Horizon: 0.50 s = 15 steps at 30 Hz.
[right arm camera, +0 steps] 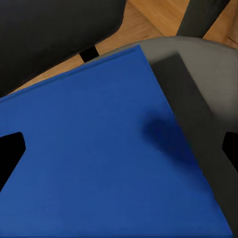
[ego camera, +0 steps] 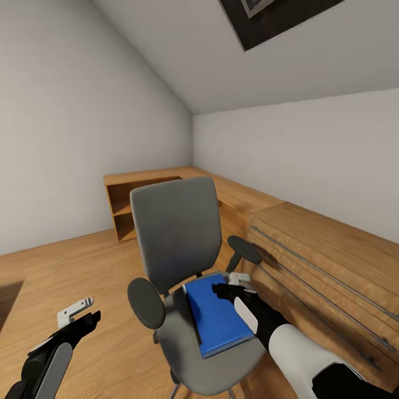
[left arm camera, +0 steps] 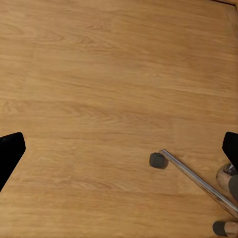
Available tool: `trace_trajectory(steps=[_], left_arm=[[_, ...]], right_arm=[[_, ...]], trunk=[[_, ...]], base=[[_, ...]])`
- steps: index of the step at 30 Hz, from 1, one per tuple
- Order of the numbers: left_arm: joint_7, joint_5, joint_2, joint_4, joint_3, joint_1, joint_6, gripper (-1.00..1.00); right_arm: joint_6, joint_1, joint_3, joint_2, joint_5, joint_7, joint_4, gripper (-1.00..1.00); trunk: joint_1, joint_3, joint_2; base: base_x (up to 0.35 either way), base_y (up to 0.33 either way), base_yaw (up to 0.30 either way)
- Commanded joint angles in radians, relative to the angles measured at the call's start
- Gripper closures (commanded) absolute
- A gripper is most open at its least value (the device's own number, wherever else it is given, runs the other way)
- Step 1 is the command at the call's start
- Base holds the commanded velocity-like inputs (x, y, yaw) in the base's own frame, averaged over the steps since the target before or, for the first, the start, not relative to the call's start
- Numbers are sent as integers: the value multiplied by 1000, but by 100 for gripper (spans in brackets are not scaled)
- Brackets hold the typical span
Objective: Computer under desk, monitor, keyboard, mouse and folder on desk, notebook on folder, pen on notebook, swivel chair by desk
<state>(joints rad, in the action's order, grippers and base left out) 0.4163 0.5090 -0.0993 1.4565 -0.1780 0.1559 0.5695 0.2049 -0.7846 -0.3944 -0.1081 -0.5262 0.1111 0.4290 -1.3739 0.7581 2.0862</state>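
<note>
The swivel chair point(ego camera: 176, 233) stands in front of me with its grey back upright and its black armrests out to both sides. The bright blue folder point(ego camera: 216, 317) lies flat on its seat. My right gripper point(ego camera: 231, 284) hovers open just above the folder's far end, near the backrest. In the right wrist view the folder point(right arm camera: 99, 163) spans the gap between the gripper's point(right arm camera: 119, 148) spread fingertips. My left gripper point(ego camera: 83, 317) hangs open over the wooden floor left of the chair, and its point(left arm camera: 119, 148) wrist view looks down on a chrome leg and caster point(left arm camera: 158, 160) of the chair.
Light wooden low cabinets point(ego camera: 144, 194) run along the far wall into the corner. A wooden unit with metal rails point(ego camera: 327, 266) stands close on the right of the chair. A dark patch point(ego camera: 8, 299) shows at the left edge. Open floor point(ego camera: 66, 266) lies to the left.
</note>
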Motion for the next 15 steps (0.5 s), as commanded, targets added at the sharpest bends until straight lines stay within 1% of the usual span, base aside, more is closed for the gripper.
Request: trace_trajectory(steps=[1, 3, 5, 9, 12, 15], left_arm=[[9, 11, 0, 2, 0, 1, 3, -100], [9, 14, 0, 4, 0, 1, 3, -100], [9, 16, 0, 10, 0, 1, 3, -100], [9, 22, 2, 63, 1, 2, 5, -100], [9, 23, 2, 74, 1, 2, 6, -100], [9, 23, 3, 77, 2, 2, 6, -100]], right_arm=[[12, -1, -8, 1, -9, 9, 2, -100], [36, -1, -5, 2, -9, 10, 2, -100], [41, -1, 0, 3, -10, 10, 2, -100], [51, -1, 28, 5, -9, 10, 3, -100], [52, -1, 33, 6, -9, 10, 3, -100], [53, -2, 34, 9, -9, 10, 3, -100]], trunk=[[-4, 4, 8], [-11, 11, 22], [-19, 17, 36], [-34, 29, 64], [-46, 39, 85], [-46, 39, 85]], base=[[0, 0, 0], [0, 0, 0], [0, 0, 0], [0, 0, 0], [0, 0, 0], [0, 0, 0]])
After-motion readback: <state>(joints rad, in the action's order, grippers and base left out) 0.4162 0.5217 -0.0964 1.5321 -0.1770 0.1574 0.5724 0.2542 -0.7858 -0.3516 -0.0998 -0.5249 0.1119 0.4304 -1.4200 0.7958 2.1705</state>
